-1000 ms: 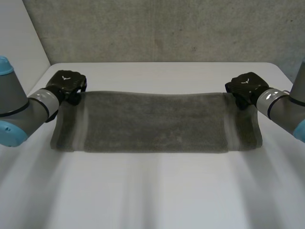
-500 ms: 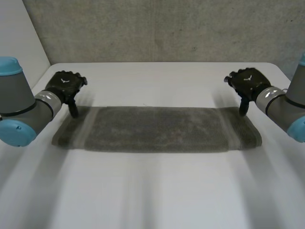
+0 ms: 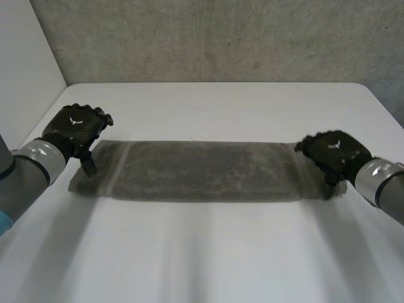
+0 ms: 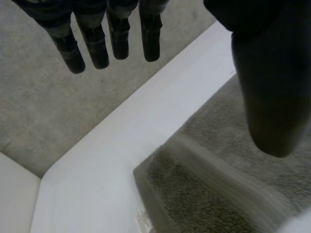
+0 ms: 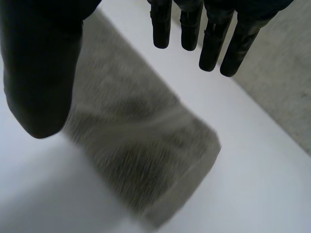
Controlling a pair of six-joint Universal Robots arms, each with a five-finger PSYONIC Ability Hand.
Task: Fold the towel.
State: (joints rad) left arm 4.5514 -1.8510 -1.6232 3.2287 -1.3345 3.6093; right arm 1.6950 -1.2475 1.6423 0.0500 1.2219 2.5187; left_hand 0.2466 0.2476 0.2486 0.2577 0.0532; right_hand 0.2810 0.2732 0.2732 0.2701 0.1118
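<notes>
Shifted down-frame since half a second before, over the towel's (image 3: pixel 205 170) short ends. Found left hand (image 3: pixel 76 129) at middle left and right hand (image 3: pixel 333 153) at middle right, fingers straight, spread from thumbs, gripping nothing. Saw towel flat, a folded strip across table (image 3: pixel 208 252) centre.

White table (image 3: pixel 214 252); grey concrete wall (image 3: pixel 221 38) behind; white panel (image 3: pixel 25 57) left.

Towel (image 3: pixel 202 170) reads as soft terry cloth, nubby matt pile, with a flatter woven band (image 4: pixel 218 179) near each end. Worktop (image 3: pixel 208 252) is smooth and white with a faint sheen. Left hand (image 3: pixel 74 128) and right hand (image 3: pixel 331 151): hard black matt shells, plastic-looking. Wall (image 3: pixel 221 38) behind looks like rough grey concrete.
</notes>
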